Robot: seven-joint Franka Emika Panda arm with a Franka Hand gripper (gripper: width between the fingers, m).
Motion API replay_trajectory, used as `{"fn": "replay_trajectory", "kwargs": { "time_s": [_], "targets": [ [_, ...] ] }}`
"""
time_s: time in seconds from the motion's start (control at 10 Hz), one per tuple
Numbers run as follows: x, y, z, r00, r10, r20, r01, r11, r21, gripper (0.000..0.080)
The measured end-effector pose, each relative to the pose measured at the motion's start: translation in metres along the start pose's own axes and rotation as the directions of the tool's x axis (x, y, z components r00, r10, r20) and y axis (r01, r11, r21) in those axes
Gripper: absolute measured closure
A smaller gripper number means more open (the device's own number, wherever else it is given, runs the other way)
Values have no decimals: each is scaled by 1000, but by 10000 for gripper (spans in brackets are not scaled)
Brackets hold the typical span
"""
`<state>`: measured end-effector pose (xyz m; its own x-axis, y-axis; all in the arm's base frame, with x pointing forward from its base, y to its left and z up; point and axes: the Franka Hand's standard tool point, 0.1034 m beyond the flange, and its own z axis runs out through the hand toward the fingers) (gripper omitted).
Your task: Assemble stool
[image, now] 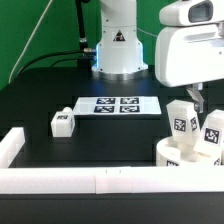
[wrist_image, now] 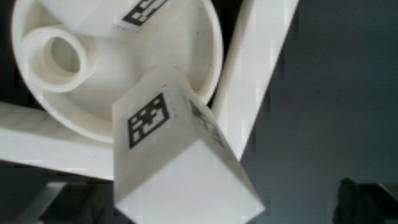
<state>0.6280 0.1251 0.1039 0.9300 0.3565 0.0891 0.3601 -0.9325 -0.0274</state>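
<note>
Stool seat disc [image: 170,157] sat at the exterior view's right, with two legs standing on it. The gripper [image: 196,100] hung just above one leg [image: 180,121], whose long axis was tilted. Its jaws were spread wide, straddling the leg and gripping nothing.

Soft even overhead light, glare on white plastic, blurry low-resolution wrist view.
</note>
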Motion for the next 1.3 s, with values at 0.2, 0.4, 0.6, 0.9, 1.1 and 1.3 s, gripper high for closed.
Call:
{"fn": "replay_trajectory", "kwargs": {
  "time_s": [0.2, 0.4, 0.6, 0.9, 1.1, 1.3],
  "targets": [
    [2, 3, 1, 985, -173, -10, 173, 985, -25, 150],
    [4, 12, 9, 915, -402, -7, 401, 913, -78, 150],
    [3, 16, 11, 918, -396, -4, 395, 916, -77, 150],
    [2, 16, 12, 931, -365, -6, 363, 929, -76, 335],
    [2, 16, 12, 962, -273, -14, 272, 960, -74, 469],
    [2, 16, 12, 991, -135, -25, 133, 989, -71, 469]
  ]
}}
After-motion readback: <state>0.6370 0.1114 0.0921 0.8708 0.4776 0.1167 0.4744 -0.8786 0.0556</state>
